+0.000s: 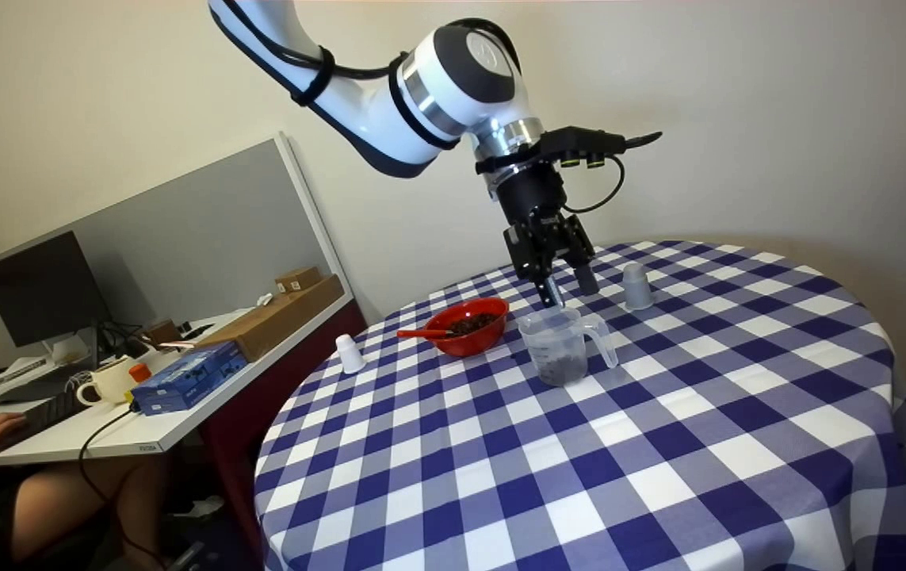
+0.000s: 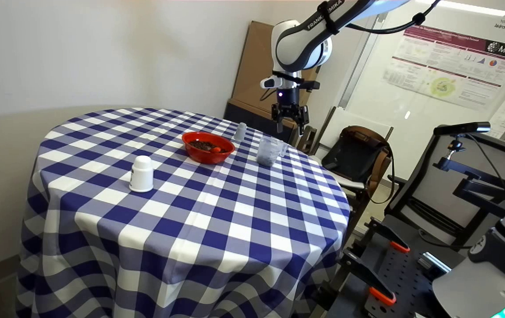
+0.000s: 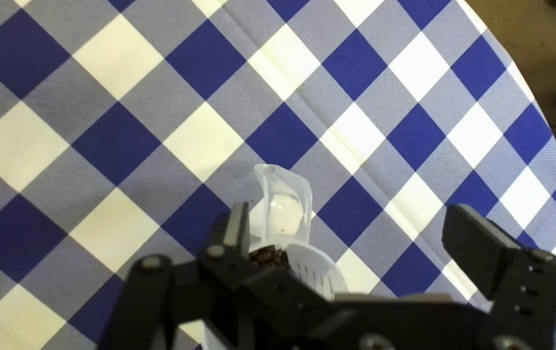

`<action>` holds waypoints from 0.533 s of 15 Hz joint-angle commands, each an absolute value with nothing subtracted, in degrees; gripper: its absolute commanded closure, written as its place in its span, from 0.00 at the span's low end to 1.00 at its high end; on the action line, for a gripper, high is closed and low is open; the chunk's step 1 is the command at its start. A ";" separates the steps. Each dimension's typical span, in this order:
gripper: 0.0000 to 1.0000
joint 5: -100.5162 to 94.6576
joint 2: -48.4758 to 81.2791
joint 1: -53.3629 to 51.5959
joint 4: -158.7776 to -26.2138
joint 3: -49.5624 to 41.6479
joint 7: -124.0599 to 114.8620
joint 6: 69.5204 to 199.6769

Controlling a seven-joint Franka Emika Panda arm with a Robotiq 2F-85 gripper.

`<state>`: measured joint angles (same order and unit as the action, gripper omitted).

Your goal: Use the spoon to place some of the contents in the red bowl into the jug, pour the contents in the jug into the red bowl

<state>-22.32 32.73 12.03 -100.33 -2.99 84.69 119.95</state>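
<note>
- The gripper (image 1: 570,290) hangs fingers-down over the jug (image 1: 560,358), its two fingers spread wide apart.
- In the wrist view one finger lies in front of the jug and the other stands out over the cloth (image 3: 205,141); whether the nearer one touches the rim, I cannot tell.
- The jug, clear, stands upright on the cloth, its handle turned away from the bowl (image 1: 475,346) in both exterior views.
- Dark brown bits (image 3: 269,256) lie inside the jug, seen from the wrist; a row of short marks shows on its wall.
- The bowl, red, stands upright near the jug, the two apart, with more bits in it.
- The spoon (image 1: 421,334), also red, rests in the bowl, its handle reaching out over the rim, away from the jug in an exterior view.
- A white cup (image 2: 141,176) stands upside down on the cloth, well apart from the jug, the bowl between them.
- A grey cup (image 1: 637,287), narrow end up, stands near the jug.
- A desk (image 1: 116,432) bears a monitor (image 1: 44,287), a mug (image 1: 112,384) and a blue box (image 1: 191,381).
- A bag (image 2: 350,152) sits on a chair (image 2: 338,121).
</note>
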 commanded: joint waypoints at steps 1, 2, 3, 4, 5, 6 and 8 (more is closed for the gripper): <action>0.00 -23.24 34.43 10.91 -99.74 -3.61 84.75 121.88; 0.00 -23.14 34.83 10.87 -99.52 -3.65 84.69 122.17; 0.00 -23.11 35.07 10.85 -99.31 -3.75 84.54 122.52; 0.00 -23.18 35.20 10.81 -99.16 -3.86 84.38 122.86; 0.00 -23.17 35.31 10.81 -99.00 -3.94 84.24 123.17; 0.00 -23.16 35.35 10.85 -98.92 -4.03 84.16 123.52; 0.00 -23.12 35.52 10.85 -98.82 -4.17 84.10 123.99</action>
